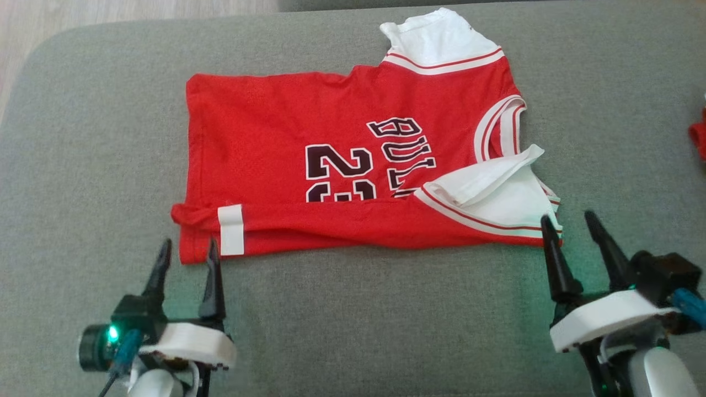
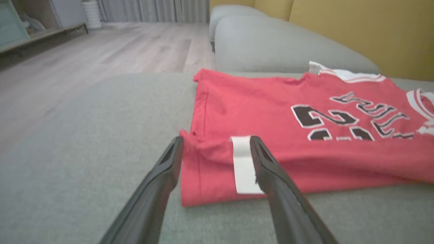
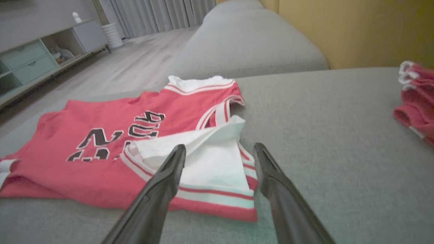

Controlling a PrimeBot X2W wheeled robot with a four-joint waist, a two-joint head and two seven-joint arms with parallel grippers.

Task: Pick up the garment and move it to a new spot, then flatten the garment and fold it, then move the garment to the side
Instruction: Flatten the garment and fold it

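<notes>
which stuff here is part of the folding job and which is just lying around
In the job:
- jersey, partly folded on the sofa
- left gripper, open at the jersey's hem corner
- right gripper, open at its white sleeve end

Lying about:
- red cloth, off to the right on the sofa
- cabinet across the floor

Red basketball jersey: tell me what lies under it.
The red basketball jersey lies on the grey fabric cushion, which shows all around it. Its folded near edge covers part of the number; anything beneath is hidden.

One garment [image 1: 276,138], one bundle [image 3: 415,98], two hands [image 1: 188,245] [image 1: 568,218]
</notes>
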